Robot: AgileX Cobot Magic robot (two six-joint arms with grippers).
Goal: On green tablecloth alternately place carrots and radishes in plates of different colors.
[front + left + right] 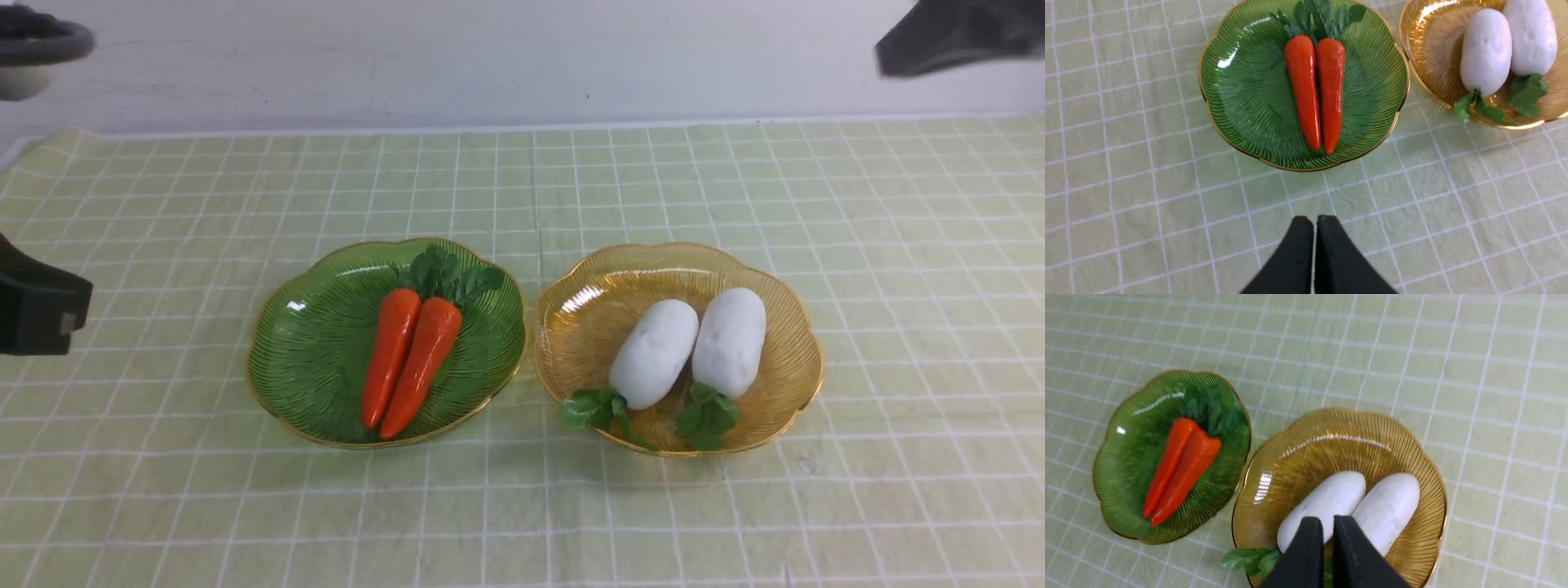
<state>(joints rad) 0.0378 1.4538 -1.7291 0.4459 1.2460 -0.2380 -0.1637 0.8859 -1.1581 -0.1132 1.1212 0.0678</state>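
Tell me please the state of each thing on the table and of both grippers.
carrots, lying side by side, touching, leaves away from the robot.
radishes, lying side by side, leaves toward the robot.
green plate, holds both carrots.
yellow plate, holds both radishes.
tablecloth, spread flat.
left gripper, shut, empty.
right gripper, shut, empty.

Front view looks forward and down; both wrist views look down, nearer; all 3 share the plates point(318, 355).

I log matte black on both: left gripper point(1314, 220) and right gripper point(1328, 522), each a pair of smooth wedges with blunt tips. Front view, 9 o'clock: left arm point(37, 310), boxy, black, small tan patch. 1 o'clock: right arm point(955, 37), dark, blurred.
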